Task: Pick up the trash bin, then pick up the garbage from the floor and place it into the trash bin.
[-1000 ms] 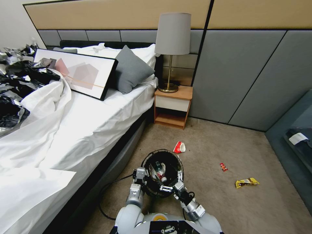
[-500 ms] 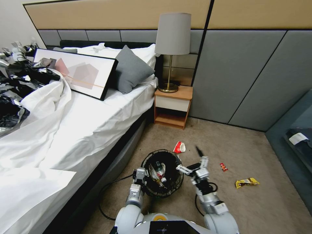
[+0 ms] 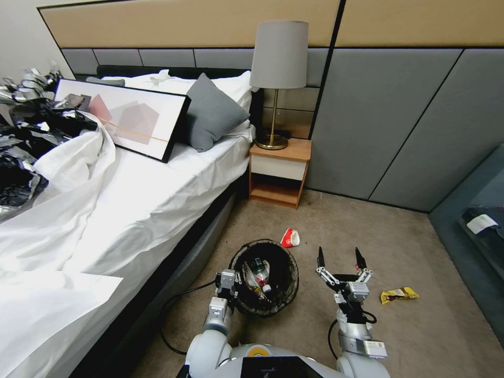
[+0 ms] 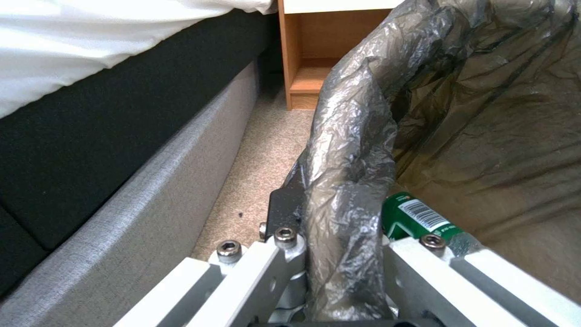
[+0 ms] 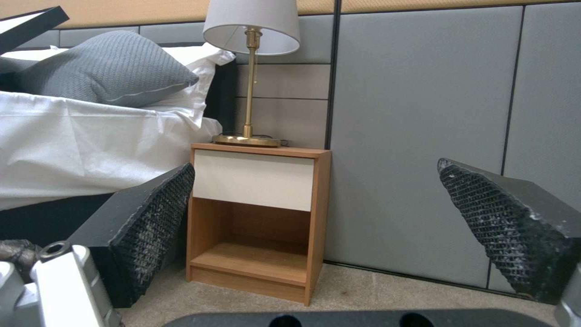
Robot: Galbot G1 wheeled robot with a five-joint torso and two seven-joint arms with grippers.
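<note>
My right gripper [image 3: 339, 259] has swung away from the trash bin's [image 3: 290, 270] rim, where it stood a second ago, out to the right over the carpet [image 3: 420, 336]. Its fingers [image 5: 154, 218] are spread wide with nothing between them, and it points toward the nightstand [image 5: 260, 218].

My left gripper [image 4: 339, 254] is clamped on the bin's left rim, one finger outside and one inside, pinching the black bag liner [image 4: 351, 150]. That grip holds the bin beside the bed [image 3: 131, 210], so my right arm is free to collect litter.

Inside the bin lie a green bottle [image 4: 417, 220] with a barcode label, just beside my inner finger, and some pale scraps.

Still on the floor are a red-and-white paper cup [image 3: 290, 238] just beyond the bin and a yellow snack wrapper [image 3: 399, 294] to the right of my right gripper. I judge the wrapper the nearer target.
</note>
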